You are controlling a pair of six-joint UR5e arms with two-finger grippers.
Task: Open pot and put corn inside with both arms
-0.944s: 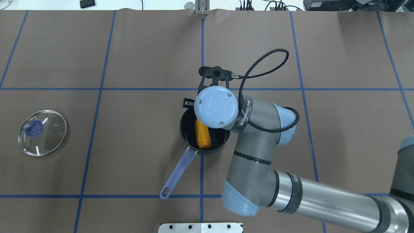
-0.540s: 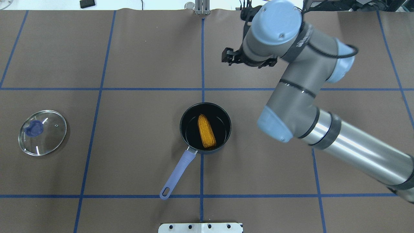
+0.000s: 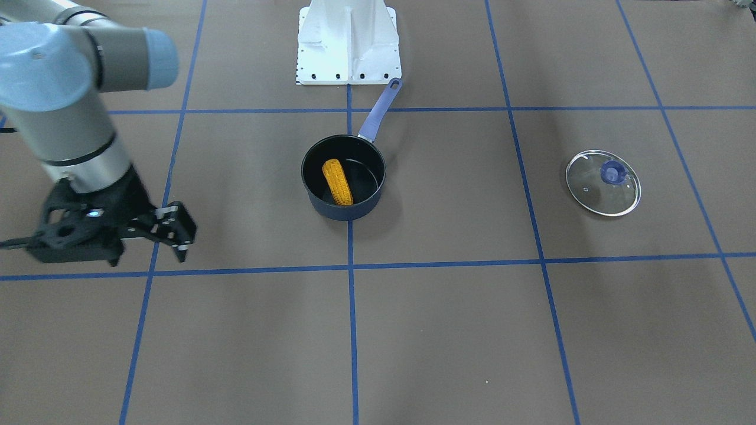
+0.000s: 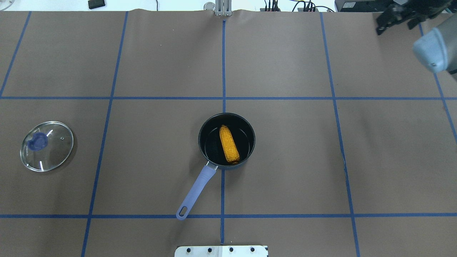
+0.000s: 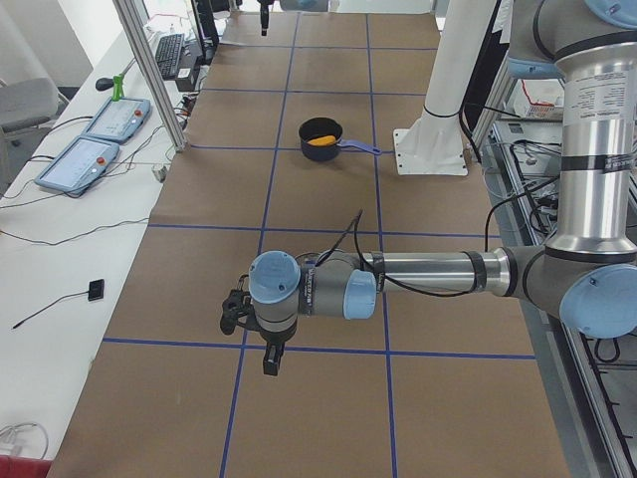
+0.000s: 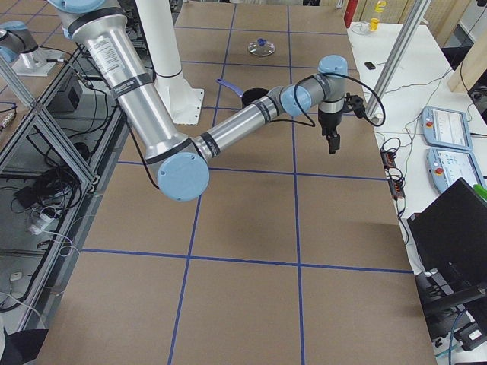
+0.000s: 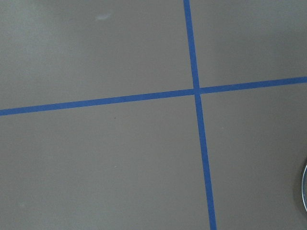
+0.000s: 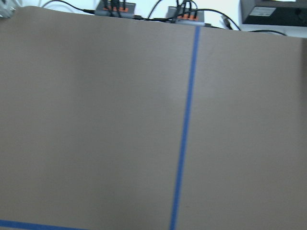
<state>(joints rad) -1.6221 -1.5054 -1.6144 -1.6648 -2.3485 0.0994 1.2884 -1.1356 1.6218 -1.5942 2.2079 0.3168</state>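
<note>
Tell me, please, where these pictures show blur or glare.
Front-facing view: the right pincer is smeared, while the pot and corn are sharp. Overhead view: small white glints on the glass lid. Right wrist view: soft overall. Left wrist view: crisp tape lines.

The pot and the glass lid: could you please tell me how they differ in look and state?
The pot is opaque dark navy; the glass lid is clear with a blue knob. The pot has a long periwinkle handle; the glass lid has none. The pot holds the corn; the glass lid lies flat, well apart on the robot's left. Both are round and rest on the table.
</note>
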